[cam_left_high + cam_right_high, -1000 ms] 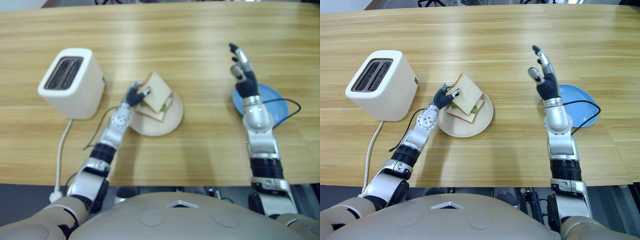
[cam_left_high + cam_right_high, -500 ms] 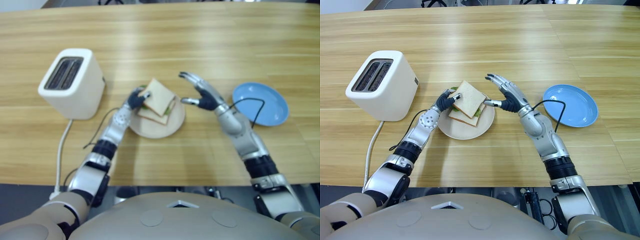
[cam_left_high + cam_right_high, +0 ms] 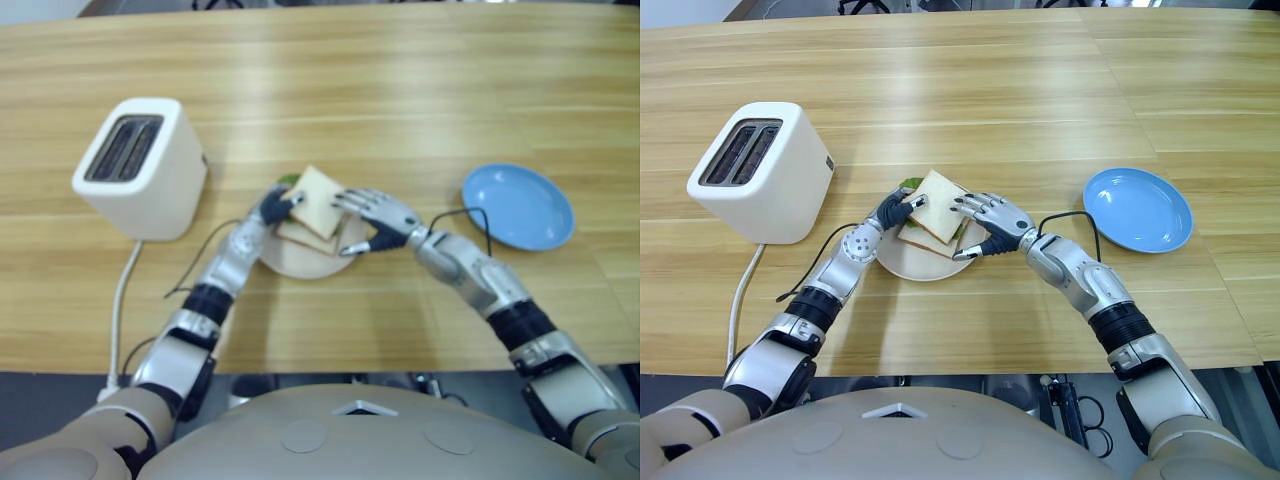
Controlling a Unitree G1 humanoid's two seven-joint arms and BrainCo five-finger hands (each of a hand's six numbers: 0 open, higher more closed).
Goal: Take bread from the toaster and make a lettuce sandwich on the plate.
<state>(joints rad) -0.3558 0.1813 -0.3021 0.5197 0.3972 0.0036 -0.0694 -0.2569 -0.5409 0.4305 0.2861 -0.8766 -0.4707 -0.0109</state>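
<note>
A sandwich sits on the beige plate (image 3: 923, 268) at the table's middle: a bottom slice, green lettuce (image 3: 909, 185) peeking out at the far left, and a tilted top slice of bread (image 3: 938, 203). My left hand (image 3: 894, 210) is shut on the top slice's left edge. My right hand (image 3: 992, 223) is open at the sandwich's right side, its fingers spread over the bread's edge and the thumb low by the plate's rim. The white toaster (image 3: 760, 170) stands to the left with its two slots showing dark.
A blue plate (image 3: 1137, 208) lies to the right of the sandwich. The toaster's white cord (image 3: 741, 297) runs toward the table's near edge on the left. Bare wood stretches across the far half of the table.
My right hand came down from raised above the blue plate and swung left to the sandwich's right edge. The top slice tilts less steeply now. My left hand keeps its hold.
</note>
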